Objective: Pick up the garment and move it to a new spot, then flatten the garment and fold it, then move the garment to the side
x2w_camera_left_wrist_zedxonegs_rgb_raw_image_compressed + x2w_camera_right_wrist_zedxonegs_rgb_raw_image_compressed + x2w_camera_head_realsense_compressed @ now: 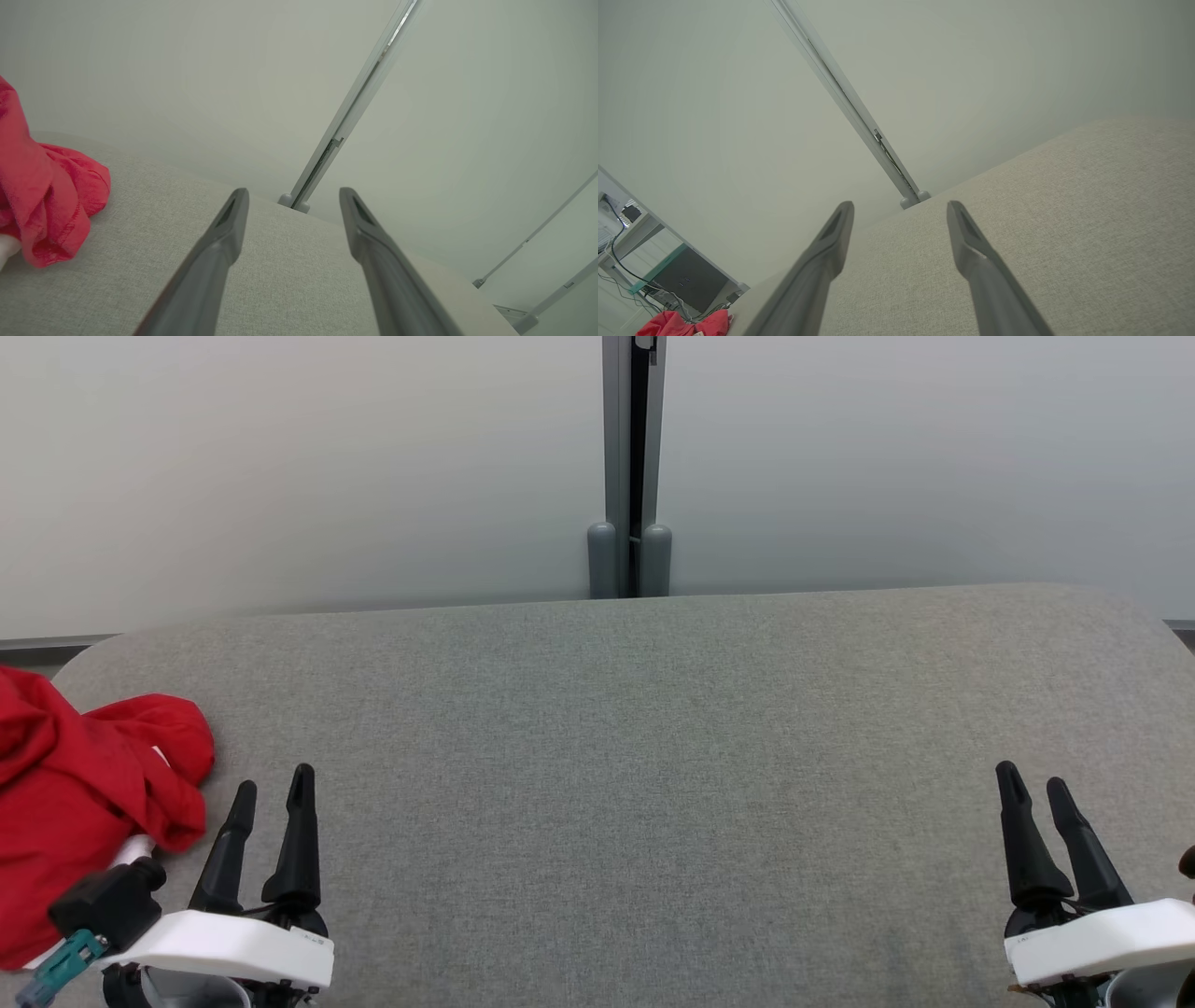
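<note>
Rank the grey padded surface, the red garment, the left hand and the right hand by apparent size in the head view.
Largest: grey padded surface, by far.
Next: red garment, though the left edge crops it.
Smallest: left hand and right hand, alike, so unranked.

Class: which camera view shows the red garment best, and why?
Head view: the red garment shows largest, crumpled at the left end of the table. Left wrist view catches one bunched edge; right wrist view, a small scrap.
</note>
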### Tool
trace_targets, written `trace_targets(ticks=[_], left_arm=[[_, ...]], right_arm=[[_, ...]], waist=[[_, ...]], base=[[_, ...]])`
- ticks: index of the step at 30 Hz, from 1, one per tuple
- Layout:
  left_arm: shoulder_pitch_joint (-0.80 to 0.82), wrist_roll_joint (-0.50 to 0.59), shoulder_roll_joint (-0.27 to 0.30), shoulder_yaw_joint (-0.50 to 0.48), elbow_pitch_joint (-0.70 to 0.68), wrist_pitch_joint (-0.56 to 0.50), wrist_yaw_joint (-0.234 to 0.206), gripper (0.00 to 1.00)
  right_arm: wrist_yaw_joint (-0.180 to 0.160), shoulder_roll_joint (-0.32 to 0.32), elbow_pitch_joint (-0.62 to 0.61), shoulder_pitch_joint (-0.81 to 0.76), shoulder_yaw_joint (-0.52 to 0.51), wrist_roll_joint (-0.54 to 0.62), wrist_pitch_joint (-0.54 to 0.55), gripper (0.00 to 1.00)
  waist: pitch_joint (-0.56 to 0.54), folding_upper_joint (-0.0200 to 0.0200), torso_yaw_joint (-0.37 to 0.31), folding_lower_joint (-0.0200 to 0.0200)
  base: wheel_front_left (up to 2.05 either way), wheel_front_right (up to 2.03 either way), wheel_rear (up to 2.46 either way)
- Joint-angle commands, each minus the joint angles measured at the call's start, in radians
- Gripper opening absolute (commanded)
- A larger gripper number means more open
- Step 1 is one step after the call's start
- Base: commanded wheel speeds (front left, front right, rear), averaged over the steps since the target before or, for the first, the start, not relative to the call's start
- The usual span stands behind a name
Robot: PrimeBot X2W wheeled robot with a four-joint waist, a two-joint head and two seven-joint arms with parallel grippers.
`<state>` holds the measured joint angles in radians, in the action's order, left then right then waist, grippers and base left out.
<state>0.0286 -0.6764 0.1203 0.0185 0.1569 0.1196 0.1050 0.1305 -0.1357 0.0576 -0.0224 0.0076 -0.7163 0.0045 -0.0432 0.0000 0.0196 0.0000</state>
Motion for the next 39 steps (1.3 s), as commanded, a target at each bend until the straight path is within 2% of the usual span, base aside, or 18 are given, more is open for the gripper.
trace_targets(ticks=[1, 26, 39], left_arm=[[0.004, 0.029, 0.012, 0.000, -0.008, 0.008, -0.003, 1.00], [-0.054, 0.305, 0.026, 0.016, 0.046, 0.072, -0.012, 1.00], [-0.063, 0.398, 0.028, 0.016, 0.083, 0.098, -0.016, 1.00]], right_arm=[[0.000, -0.010, -0.006, 0.000, 0.001, 0.028, -0.011, 1.00], [0.000, -0.015, 0.022, -0.053, 0.019, 0.272, -0.014, 1.00], [0.000, -0.008, 0.013, -0.076, 0.015, 0.364, -0.019, 1.00]], waist=[[-0.002, 0.0000, 0.001, 0.0000], [-0.044, 0.0000, 0.009, 0.0000], [-0.058, 0.0000, 0.014, 0.0000]], base=[[0.00, 0.00, 0.00], [0.00, 0.00, 0.00], [0.00, 0.00, 0.00]])
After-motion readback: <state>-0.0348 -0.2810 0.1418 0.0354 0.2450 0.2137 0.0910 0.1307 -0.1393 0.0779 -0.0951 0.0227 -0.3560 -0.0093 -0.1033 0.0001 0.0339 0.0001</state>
